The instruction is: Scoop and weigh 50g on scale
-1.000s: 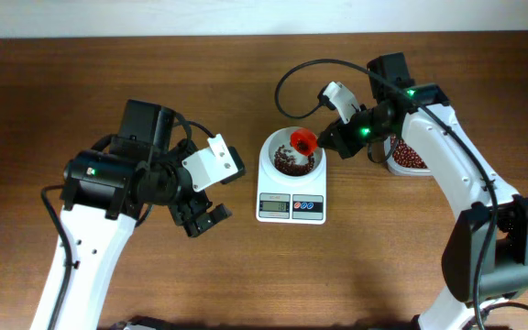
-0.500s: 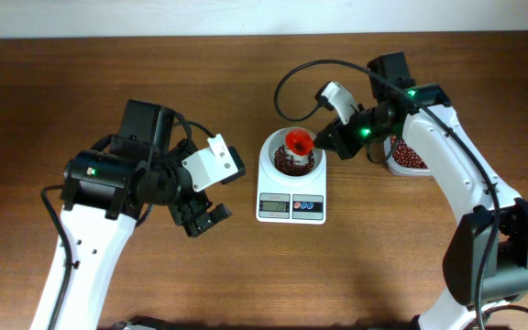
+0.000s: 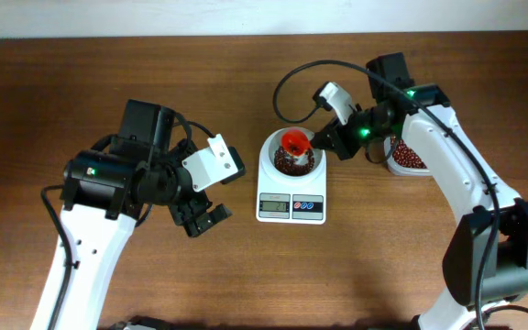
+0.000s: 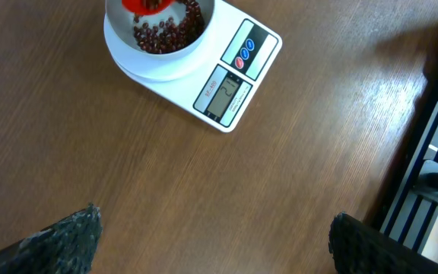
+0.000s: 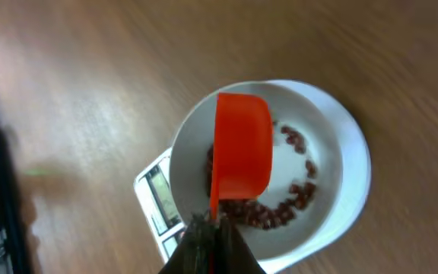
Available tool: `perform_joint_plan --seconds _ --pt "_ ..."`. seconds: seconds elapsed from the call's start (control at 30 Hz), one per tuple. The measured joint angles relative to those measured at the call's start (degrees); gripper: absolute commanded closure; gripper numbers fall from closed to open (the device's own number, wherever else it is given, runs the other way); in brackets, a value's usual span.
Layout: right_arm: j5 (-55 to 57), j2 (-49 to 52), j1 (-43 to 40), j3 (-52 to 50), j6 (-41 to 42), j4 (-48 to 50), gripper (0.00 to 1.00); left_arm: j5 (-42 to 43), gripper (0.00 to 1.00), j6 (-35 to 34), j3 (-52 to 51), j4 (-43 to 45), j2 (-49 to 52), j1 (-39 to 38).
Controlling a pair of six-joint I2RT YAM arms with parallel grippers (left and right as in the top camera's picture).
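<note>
The white scale (image 3: 291,207) stands mid-table with its round bowl (image 3: 276,170) holding dark red beans. My right gripper (image 3: 326,142) is shut on the handle of a red scoop (image 3: 292,143), which hangs over the bowl. In the right wrist view the scoop (image 5: 242,152) covers part of the bowl (image 5: 341,164), and the gripper (image 5: 213,232) pinches its thin handle. My left gripper (image 3: 203,218) is open over bare wood left of the scale. Its fingertips (image 4: 67,237) stand wide apart, with the scale (image 4: 230,80) seen beyond them.
A clear tub (image 3: 407,157) with more red beans sits right of the scale, partly under the right arm. A black cable (image 3: 287,78) loops above the bowl. The table's back edge runs along the top of the overhead view.
The right gripper has carried the red scoop a little to the left, further over the bowl. The left arm has not moved.
</note>
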Motion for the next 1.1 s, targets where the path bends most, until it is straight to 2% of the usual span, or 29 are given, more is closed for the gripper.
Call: perform_joint_plan --seconds 0.2,0.6,0.77,0.9,1.1 --pt "8.04 -0.09 0.79 0.00 3.39 -0.42 0.96 0.00 0.01 0.00 0.00 0.02 0.00 0.00" --pt "8.28 -5.60 1.29 0.09 3.34 1.22 0.96 -0.02 0.01 0.00 0.00 0.00 0.00 0.00" --pt "7.69 -5.64 1.73 0.09 0.76 -2.51 0.96 0.00 0.01 0.00 0.00 0.00 0.02 0.00" --pt "12.26 -5.64 2.75 0.09 2.27 -1.14 0.96 0.00 0.01 0.00 0.00 0.02 0.00 0.00" --pt "11.61 -5.64 2.82 0.09 2.32 0.98 0.96 -0.02 0.01 0.00 0.00 0.02 0.00 0.00"
